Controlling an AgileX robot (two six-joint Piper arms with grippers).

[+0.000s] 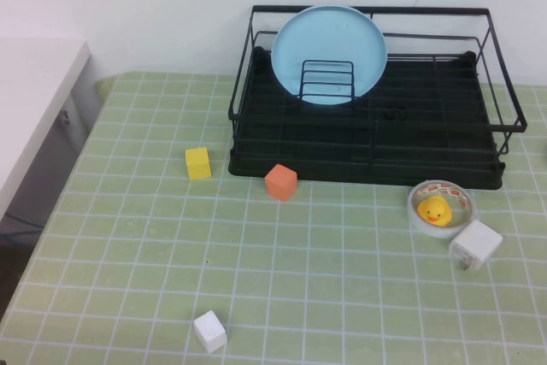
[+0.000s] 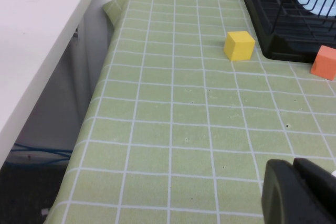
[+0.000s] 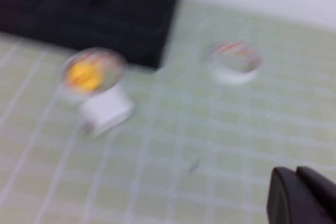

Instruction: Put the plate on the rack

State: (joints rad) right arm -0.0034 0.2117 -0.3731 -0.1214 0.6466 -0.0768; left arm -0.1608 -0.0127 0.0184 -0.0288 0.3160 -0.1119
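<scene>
Green grid table (image 1: 299, 279): plate (image 1: 329, 49) upright in rack (image 1: 427, 138); both tools raised, apart.

Not much of the robot to see here, honestly: the left tool (image 2: 302, 192) only shows as a chunky matte-black piece with rounded corners and a thin seam splitting it into two lobes, poking in over the green checked table (image 2: 173, 129). The right tool (image 3: 302, 195) looks the same, a dark rounded black block with that same groove down it. No cables, screws or markings visible on either bit.
</scene>
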